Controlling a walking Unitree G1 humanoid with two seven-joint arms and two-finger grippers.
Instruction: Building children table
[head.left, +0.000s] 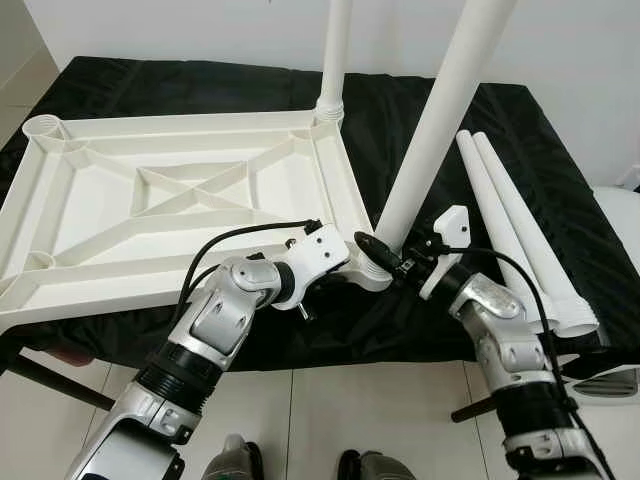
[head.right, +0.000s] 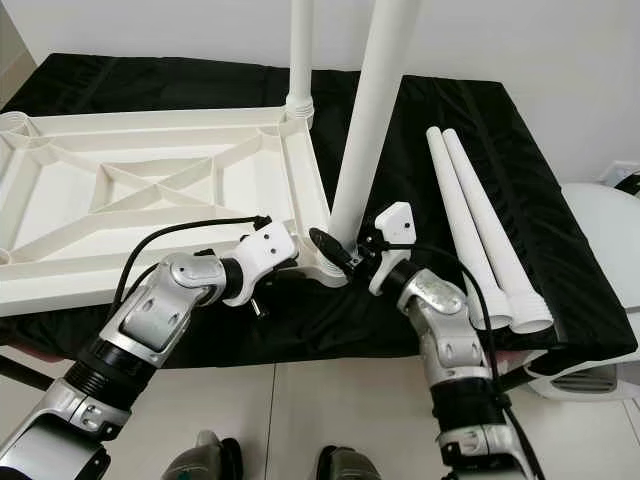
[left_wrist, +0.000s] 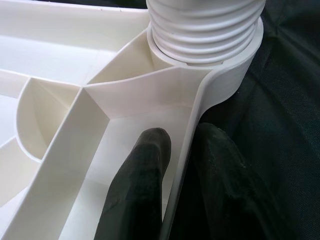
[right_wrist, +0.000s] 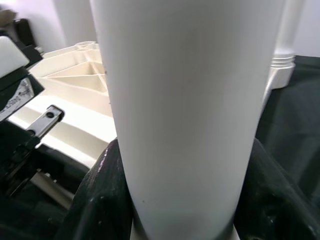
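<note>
Left claw (left_wrist: 175, 165) pinches the upturned tabletop (head.left: 180, 200) rim beside the near-right socket, steadying it; right claw (head.left: 385, 250) grips the leg (head.left: 440, 120), apparently threading it in.

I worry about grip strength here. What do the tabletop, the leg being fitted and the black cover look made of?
Tabletop: likely moulded plastic, matte white, with thin ribs underneath.
Leg: probably the same plastic, smooth with a slight sheen, moulded ridges at its base.
Black cover: seems a thin shiny fabric or sheeting; it wrinkles.
</note>
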